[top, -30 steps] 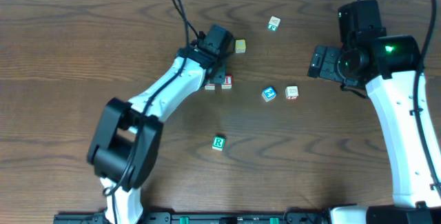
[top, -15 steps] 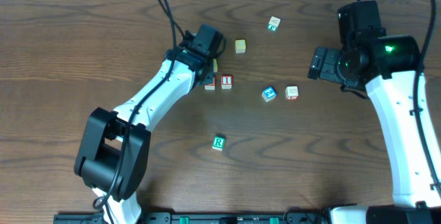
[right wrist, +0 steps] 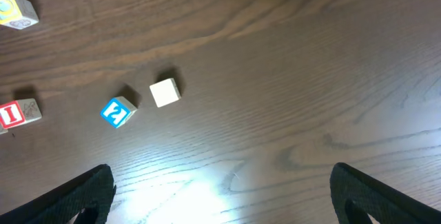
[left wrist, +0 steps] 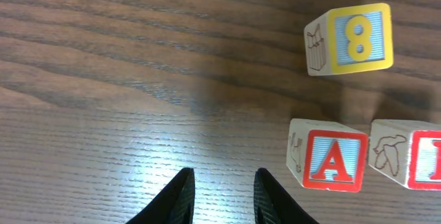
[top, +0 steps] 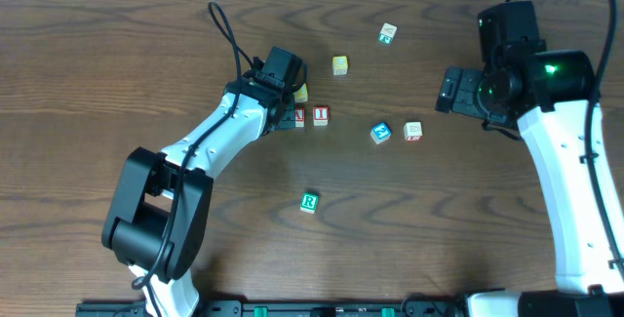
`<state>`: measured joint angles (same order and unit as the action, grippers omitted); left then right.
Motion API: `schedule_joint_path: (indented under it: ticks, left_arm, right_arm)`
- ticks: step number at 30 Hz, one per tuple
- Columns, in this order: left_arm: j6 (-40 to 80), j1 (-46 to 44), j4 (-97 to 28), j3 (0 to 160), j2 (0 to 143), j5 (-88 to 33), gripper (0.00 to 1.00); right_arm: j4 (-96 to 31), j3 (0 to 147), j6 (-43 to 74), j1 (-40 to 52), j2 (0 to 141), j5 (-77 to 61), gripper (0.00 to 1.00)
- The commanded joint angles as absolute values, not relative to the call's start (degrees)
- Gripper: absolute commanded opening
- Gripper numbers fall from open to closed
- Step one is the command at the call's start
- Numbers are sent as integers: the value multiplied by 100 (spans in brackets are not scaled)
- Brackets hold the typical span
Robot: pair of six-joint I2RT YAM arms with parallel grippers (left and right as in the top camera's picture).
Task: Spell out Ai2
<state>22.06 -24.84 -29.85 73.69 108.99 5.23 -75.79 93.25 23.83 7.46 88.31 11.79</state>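
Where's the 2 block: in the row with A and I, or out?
Out. 2 block lies skewed, a gap right of the I block, which sits beside the A block.

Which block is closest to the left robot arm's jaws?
The red "A" block, just beside the left jaws. The red "I" block lies beyond it, and the yellow "8" block is farther too.

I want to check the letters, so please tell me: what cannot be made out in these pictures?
- Red-edged wooden "I" cube: left wrist view, cut by right edge.
- Pale red-printed wooden cube: overhead, print too small.
- Yellow-edged wooden cube: overhead, half hidden by left arm.
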Motion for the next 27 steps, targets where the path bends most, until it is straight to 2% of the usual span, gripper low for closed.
schedule_joint_path:
  ticks: [1,10,27]
  left_arm:
    - [2206,-2477,-2967,7317,10940,440,30]
    - [2294,-2477,-2897,7175,10940,316,26]
    - [2338,-2477,-2309,6945,10940,78,33]
  right_arm:
    - [-7594,9327,2329,709,8731,1221,99]
    - [-7612,9327,2329,709,8731,1219,99]
    - [-7612,9327,2327,709,8731,1221,99]
